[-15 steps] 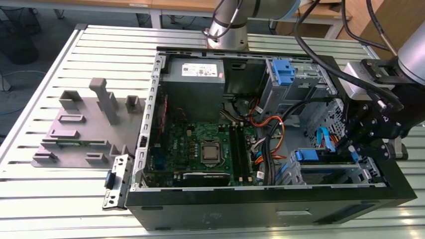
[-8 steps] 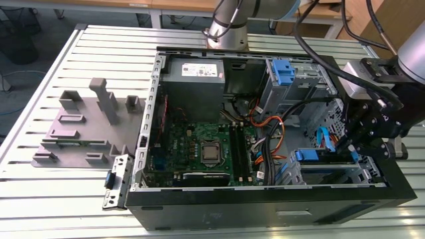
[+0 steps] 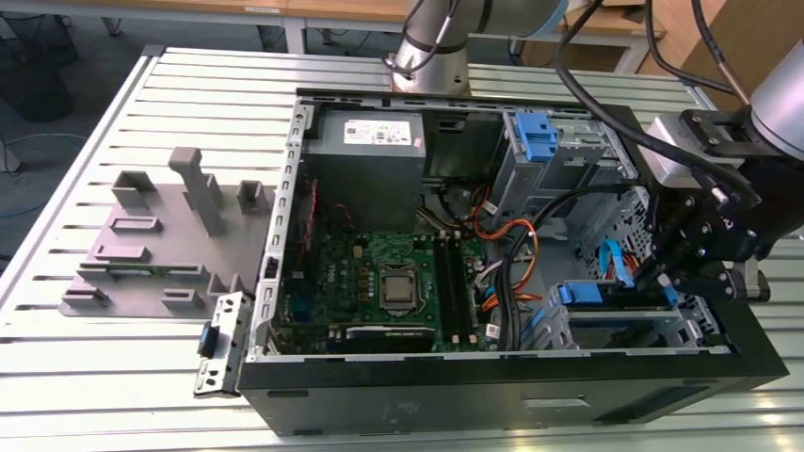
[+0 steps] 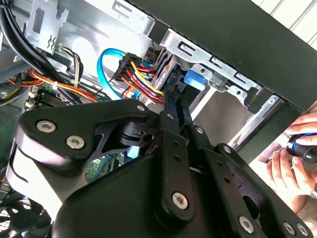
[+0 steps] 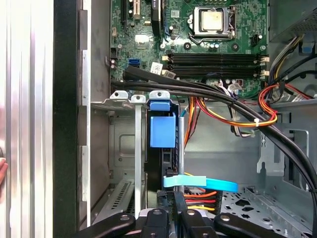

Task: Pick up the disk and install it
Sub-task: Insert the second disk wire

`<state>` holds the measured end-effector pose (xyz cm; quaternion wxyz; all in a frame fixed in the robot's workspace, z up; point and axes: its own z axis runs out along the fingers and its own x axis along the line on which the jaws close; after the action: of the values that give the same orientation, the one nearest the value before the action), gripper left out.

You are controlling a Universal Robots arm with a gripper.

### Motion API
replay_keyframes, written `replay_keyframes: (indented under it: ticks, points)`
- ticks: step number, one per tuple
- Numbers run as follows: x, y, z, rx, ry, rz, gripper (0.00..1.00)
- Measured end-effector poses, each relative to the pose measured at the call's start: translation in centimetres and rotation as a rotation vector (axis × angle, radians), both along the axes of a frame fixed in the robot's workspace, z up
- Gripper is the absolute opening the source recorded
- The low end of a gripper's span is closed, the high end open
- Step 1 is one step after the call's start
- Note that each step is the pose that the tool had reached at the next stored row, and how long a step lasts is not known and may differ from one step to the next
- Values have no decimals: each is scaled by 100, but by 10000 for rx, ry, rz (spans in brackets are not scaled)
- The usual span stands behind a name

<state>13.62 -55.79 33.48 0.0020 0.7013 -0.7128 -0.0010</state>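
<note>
Grey slotted tray (image 3: 138,250): lay on the counter (image 3: 126,377), well away from the pincer, at the exterior view's left.
Motherboard (image 3: 377,273): sat in the open case (image 3: 503,400), beyond the drive bay as seen from the pincer.
Disk (image 5: 162,133): stood on edge in a bay slot, just ahead of the pincer and in line with it.
Disk heading: the blue-tabbed end faced the motherboard. The long axis was judged to run along the slot, from that end back toward the pincer.
Blue cable (image 5: 198,182): crossed just in front of the pincer.
Pincer (image 5: 178,198): hung over the bay; whether it clasped the disk or had let go could not be told.
Step (judged): install, late stage, disk within the bay rails.
Step's demand (judged): travel kept true to the slot, cables kept clear.
Hand (image 4: 292,158): outside the case wall, beside the pincer, holding a dark object.
</note>
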Motion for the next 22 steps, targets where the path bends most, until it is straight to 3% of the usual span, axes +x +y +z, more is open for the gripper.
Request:
replay_keyframes:
  ticks: [22]
  points:
    - [0,-1,-49,-1,0,-73,17]
